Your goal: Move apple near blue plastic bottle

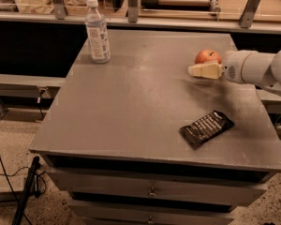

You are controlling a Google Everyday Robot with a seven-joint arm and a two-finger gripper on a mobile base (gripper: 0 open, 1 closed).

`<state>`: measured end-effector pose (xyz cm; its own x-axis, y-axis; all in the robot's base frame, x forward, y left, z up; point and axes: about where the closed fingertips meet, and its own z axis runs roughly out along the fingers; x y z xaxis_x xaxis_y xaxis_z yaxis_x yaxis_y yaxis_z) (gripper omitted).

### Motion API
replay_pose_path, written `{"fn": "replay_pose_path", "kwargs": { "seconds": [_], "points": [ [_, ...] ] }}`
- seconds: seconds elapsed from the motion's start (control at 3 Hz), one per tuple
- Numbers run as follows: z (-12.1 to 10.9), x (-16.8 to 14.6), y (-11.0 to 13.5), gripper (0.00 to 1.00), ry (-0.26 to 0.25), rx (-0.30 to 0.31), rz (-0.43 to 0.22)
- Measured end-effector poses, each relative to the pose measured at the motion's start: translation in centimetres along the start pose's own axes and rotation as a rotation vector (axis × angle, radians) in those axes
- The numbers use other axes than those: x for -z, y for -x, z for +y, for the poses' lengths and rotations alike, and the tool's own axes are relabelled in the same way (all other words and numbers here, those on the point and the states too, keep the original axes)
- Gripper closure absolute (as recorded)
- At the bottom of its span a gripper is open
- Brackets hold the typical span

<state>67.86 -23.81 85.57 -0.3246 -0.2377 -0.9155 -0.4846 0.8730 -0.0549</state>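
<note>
The red-orange apple (207, 56) sits on the grey table (131, 102) near its right edge. My gripper (203, 71), cream-coloured on a white arm, reaches in from the right and sits just in front of the apple, low over the table and covering the apple's lower part. The clear plastic bottle (97, 31) with a white cap and pale label stands upright at the table's back left, far from the apple.
A flat black snack wrapper (206, 128) lies on the table's front right. A ledge with metal posts (133, 3) runs behind the table. Drawers (152, 191) sit below the tabletop. A black cable and stand (25, 191) are on the floor at left.
</note>
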Motion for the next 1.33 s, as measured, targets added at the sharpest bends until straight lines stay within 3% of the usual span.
{"fn": "replay_pose_path", "kwargs": {
  "seconds": [0.67,1.0,1.33],
  "points": [
    [0.2,-0.3,0.8,0.63,0.007,0.004,0.014],
    [0.8,-0.7,3.8,0.87,0.03,0.053,-0.007],
    [1.3,-0.1,8.2,1.0,0.053,0.123,-0.062]
  ]
}}
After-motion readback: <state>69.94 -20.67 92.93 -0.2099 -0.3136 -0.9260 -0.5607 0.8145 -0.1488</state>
